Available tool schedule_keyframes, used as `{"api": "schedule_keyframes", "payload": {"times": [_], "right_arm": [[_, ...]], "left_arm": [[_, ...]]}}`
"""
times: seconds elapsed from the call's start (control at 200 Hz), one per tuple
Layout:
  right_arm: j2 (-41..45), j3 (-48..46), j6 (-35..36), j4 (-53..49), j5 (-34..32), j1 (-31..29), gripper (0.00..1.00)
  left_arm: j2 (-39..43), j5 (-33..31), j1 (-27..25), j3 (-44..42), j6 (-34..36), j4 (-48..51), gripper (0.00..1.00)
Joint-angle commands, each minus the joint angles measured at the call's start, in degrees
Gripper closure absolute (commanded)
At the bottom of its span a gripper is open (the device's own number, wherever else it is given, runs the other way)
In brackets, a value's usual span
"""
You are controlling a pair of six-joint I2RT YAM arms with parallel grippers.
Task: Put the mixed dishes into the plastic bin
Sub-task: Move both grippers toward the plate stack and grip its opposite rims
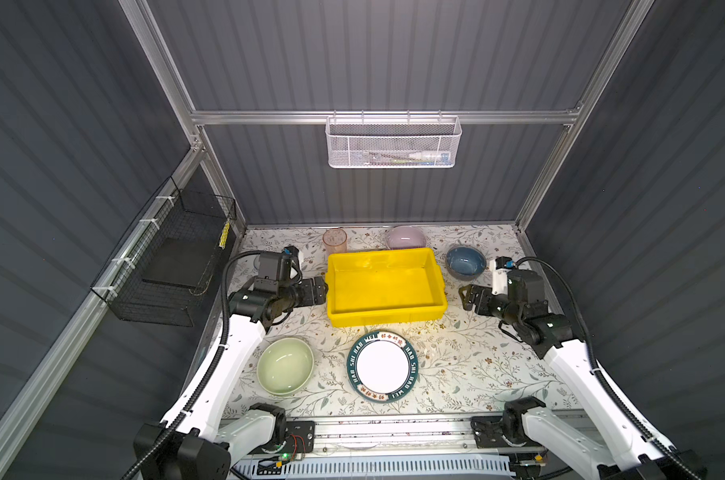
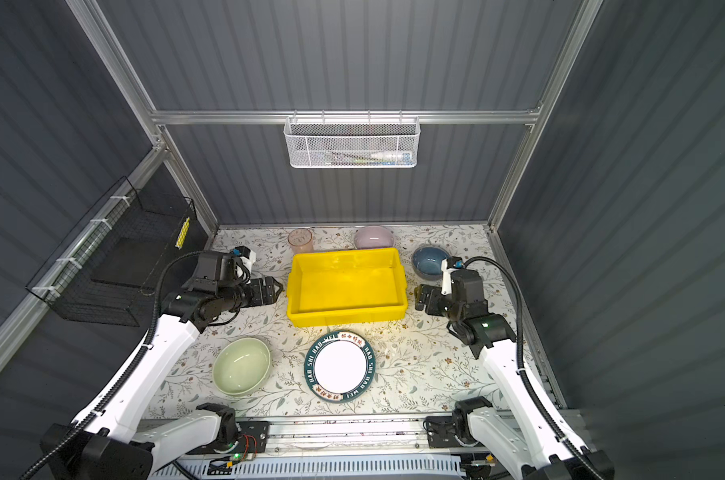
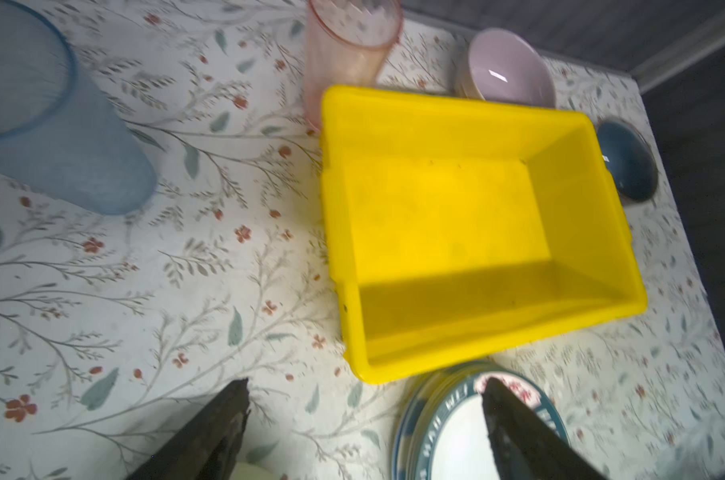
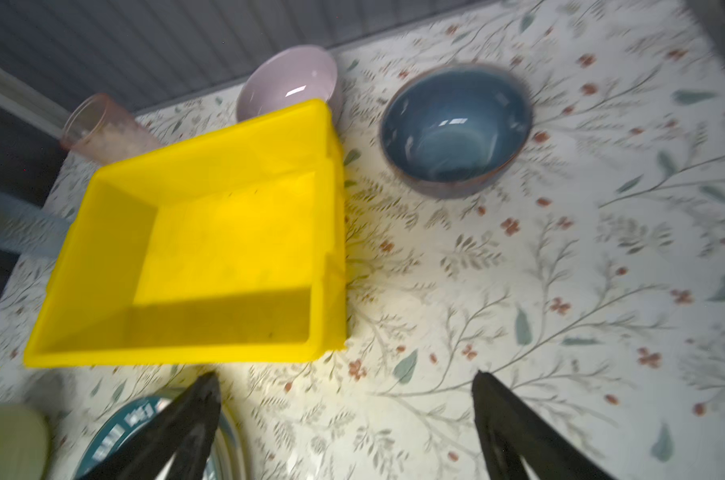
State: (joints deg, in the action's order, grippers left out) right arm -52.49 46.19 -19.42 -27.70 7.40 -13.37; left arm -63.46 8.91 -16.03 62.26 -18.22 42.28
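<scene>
Left gripper [image 1: 323,289] and right gripper [image 1: 464,297] flank the empty plastic bin [image 1: 385,291], jaws spread on nothing — the blue bowl [image 1: 465,262] sits just behind the right gripper, its nearest dish.

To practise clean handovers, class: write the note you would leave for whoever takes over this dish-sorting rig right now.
Left hand: open, empty, beside the left end of the shallow yellow plastic bin.
Right hand: open, empty, off its right end.
Behind the bin: pink translucent tumbler, lilac bowl.
Off its back right: blue bowl. Off its back left: blue translucent tumbler.
In front: pale green bowl, green-rimmed lettered round plate.
Done: nothing; the bin is empty.
Left: all six dishes.
</scene>
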Motion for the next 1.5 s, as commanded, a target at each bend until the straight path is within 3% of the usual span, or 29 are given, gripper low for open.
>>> {"api": "schedule_keyframes", "payload": {"times": [0.0,0.165,0.495,0.625,0.921,1.281,1.496], "right_arm": [[2.40,0.61,-2.54,-6.70,9.85,-2.10,0.09],[6.08,-4.67,-7.96,-5.61,17.67,-3.98,0.17],[7.65,-14.25,-13.90,-1.11,24.91,-7.18,0.38],[5.90,-16.64,-15.23,1.72,25.56,-8.75,0.44],[1.30,-20.08,-19.04,10.33,27.09,-11.96,0.53],[-7.58,-20.62,-20.56,17.31,28.50,-15.53,0.60],[-11.24,-20.62,-21.00,19.74,29.34,-16.76,0.64]], "left_arm": [[2.41,7.94,-0.95,-1.40,-3.95,7.97,0.19],[6.90,9.36,-2.13,-6.33,-6.20,10.57,0.26],[11.70,12.44,-4.55,-15.34,-10.76,8.91,0.38],[9.80,12.83,-7.44,-17.18,-12.03,6.34,0.43],[1.86,5.58,-18.24,-18.92,-14.91,0.45,0.48],[-5.94,2.01,-20.62,-20.20,-13.78,-3.12,0.57],[-8.81,3.23,-21.14,-21.04,-13.26,-5.92,0.65]]}}
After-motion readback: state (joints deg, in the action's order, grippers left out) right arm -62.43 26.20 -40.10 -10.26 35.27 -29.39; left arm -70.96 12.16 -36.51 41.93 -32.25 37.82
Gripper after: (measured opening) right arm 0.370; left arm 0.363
